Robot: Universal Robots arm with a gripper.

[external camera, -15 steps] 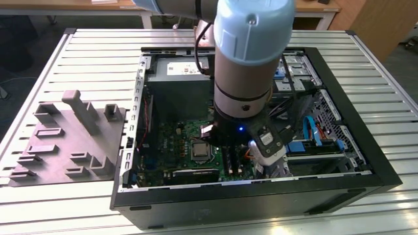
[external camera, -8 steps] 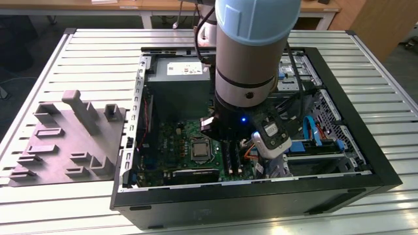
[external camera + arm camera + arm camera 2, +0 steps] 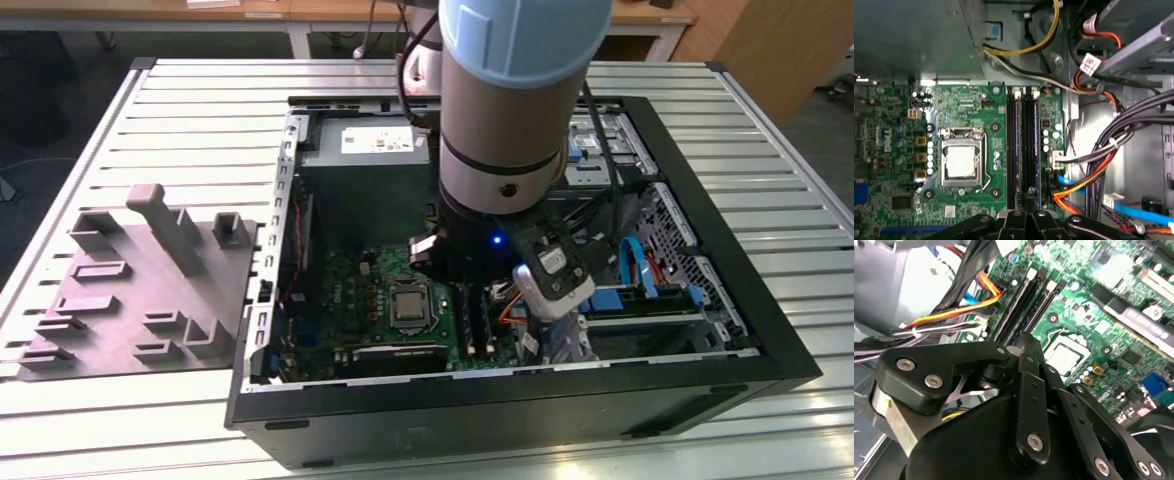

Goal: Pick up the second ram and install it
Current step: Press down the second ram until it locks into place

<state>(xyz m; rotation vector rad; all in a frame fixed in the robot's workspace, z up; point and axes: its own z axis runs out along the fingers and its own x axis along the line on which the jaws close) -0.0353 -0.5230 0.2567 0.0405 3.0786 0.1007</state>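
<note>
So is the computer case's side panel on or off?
Off. The exterior view looks straight into the case at the green motherboard, with the arm reaching inside.

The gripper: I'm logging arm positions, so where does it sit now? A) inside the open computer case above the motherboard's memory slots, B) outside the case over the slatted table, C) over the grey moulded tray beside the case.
A: the gripper hangs inside the open computer case, just above the memory slots beside the processor socket.

On the worktop (image 3: 174, 110) the open computer case (image 3: 747, 330) lies at the exterior view's right, the parts fixture (image 3: 134, 290) at its left, the tool (image 3: 467, 265) lowered inside the case over the motherboard (image 3: 360, 290).
</note>
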